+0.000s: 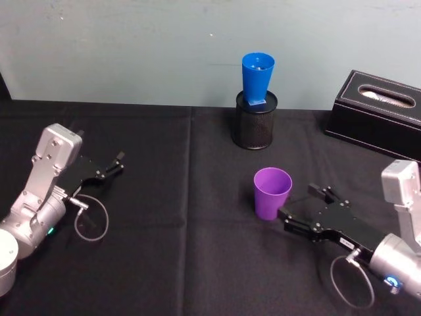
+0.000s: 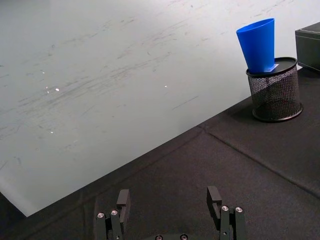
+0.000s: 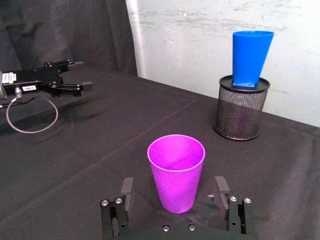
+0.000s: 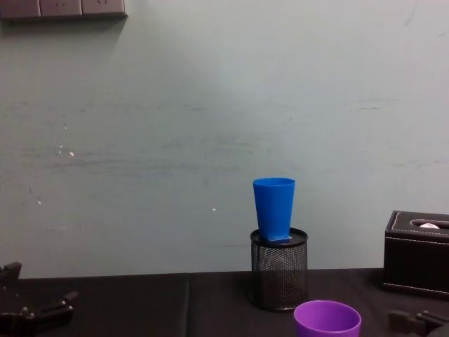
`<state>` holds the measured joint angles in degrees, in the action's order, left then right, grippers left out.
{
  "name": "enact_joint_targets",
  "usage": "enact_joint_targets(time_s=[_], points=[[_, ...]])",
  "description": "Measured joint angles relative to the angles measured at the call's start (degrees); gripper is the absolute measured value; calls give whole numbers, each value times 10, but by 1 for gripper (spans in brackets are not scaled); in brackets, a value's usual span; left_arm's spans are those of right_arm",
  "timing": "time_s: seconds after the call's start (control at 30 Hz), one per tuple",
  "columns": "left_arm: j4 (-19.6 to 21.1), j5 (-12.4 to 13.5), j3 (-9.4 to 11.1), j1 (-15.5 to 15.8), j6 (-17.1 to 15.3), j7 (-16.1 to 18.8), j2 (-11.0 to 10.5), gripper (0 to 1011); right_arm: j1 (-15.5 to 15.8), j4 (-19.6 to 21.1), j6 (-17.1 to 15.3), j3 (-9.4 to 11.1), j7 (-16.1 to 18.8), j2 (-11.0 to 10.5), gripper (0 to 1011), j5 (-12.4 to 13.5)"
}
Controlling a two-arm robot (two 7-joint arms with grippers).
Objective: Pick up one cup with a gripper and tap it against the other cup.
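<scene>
The purple cup (image 1: 272,192) (image 3: 176,172) (image 4: 327,319) stands upright on the black cloth, right of centre. My right gripper (image 1: 299,202) (image 3: 174,189) is open a little above the table just to the cup's right, one finger on either side of the cup without touching it. The blue cup (image 1: 257,79) (image 3: 251,57) (image 4: 273,208) (image 2: 257,45) sits upright, slightly tilted, on top of a black mesh pen holder (image 1: 254,122) at the back. My left gripper (image 1: 117,164) (image 2: 168,197) rests open and empty at the far left.
A black tissue box (image 1: 378,112) (image 4: 417,253) sits at the back right. Thin cable loops hang beside each wrist (image 1: 91,220). A pale wall (image 1: 131,46) closes off the table's far edge. Open cloth lies between the purple cup and the pen holder.
</scene>
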<state>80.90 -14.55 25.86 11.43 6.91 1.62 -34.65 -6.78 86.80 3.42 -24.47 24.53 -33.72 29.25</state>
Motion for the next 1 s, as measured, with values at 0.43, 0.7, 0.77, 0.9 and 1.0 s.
enact_joint_targets(time_s=[0.43,0.7,0.77,0.9,1.0], points=[[0,0,0,0,0,0,0,1005,-33,-53,-2,-8,13,42,1003,-29],[0,0,0,0,0,0,0,1005,-57,-83,6,-12,24,67,1003,-46],[0,0,0,0,0,0,0,1004,-64,-92,8,-13,26,74,1003,-52],[0,0,0,0,0,0,0,1005,-73,-107,12,-14,29,86,1003,-60],[0,0,0,0,0,0,0,1004,-79,-118,15,-13,30,94,1003,-65]])
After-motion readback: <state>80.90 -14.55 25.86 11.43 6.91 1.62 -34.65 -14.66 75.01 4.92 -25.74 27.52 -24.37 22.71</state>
